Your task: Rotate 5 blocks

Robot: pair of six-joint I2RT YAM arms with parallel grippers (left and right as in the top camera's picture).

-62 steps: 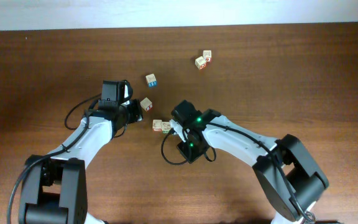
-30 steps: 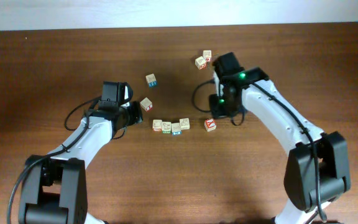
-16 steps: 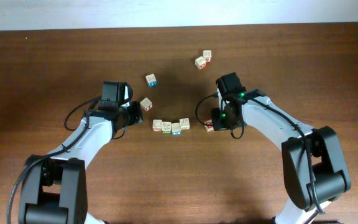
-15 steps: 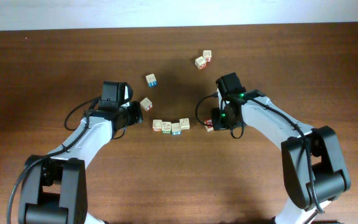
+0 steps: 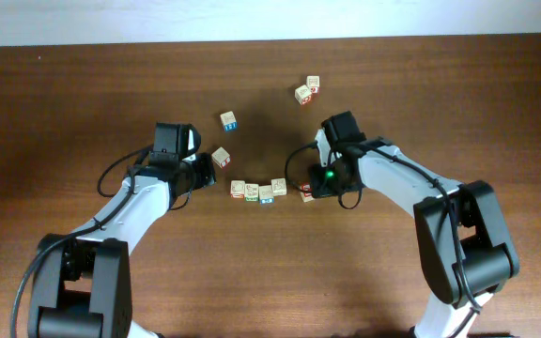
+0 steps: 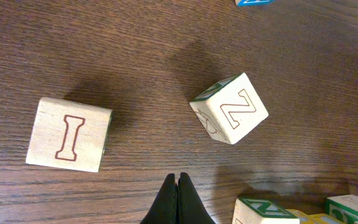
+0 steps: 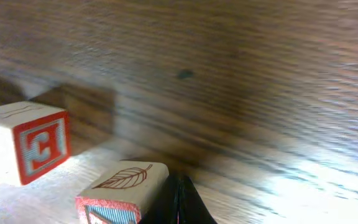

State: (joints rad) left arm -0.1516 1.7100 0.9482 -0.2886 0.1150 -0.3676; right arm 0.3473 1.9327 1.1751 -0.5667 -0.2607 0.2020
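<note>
Several pale wooden blocks lie on the brown table. Some form a short row (image 5: 258, 191), and a red-bordered block (image 5: 305, 195) lies just right of it. My right gripper (image 5: 312, 185) is shut, its tips (image 7: 179, 188) pressed against the side of that leaf-topped block (image 7: 124, 186); a block with a red letter (image 7: 25, 149) stands to its left. My left gripper (image 5: 207, 177) is shut and empty (image 6: 178, 188), low over the table between an I block (image 6: 70, 134) and a tilted Z block (image 6: 229, 107), touching neither.
A blue-printed block (image 5: 228, 120) lies above the Z block (image 5: 221, 157). Two more blocks (image 5: 307, 89) sit at the back. The row's left end (image 6: 263, 211) shows at the lower right of the left wrist view.
My right arm has swung toward the back and slightly right, and the red-bordered block has slid left toward the row. The left arm has not moved.
</note>
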